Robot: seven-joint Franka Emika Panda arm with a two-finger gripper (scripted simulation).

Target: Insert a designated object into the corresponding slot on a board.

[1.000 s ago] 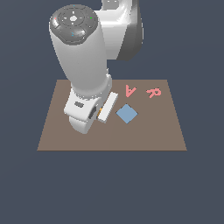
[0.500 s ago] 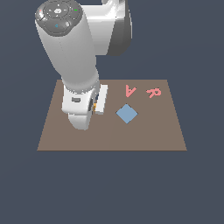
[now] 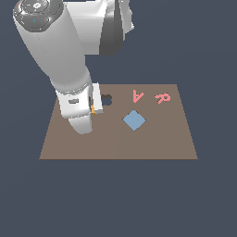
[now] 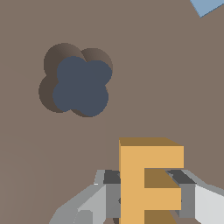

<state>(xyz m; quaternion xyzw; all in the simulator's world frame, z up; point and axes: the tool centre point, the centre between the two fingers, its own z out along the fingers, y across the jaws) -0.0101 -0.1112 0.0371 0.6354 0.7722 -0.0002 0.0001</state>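
Having swung toward the exterior view's left, the arm is carrying the orange E (image 4: pixel 148 181) clamped between its jaws above the board (image 3: pixel 115 143). Ahead of the jaws lies the rounded blob hole (image 4: pixel 76 81), then the blue tile (image 4: pixel 205 5); the E-shaped slot is not visible.

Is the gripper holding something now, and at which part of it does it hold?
Yes. The gripper holds the orange E-shaped block. Its two fingers press the block's opposite sides near the middle bar, above the board.
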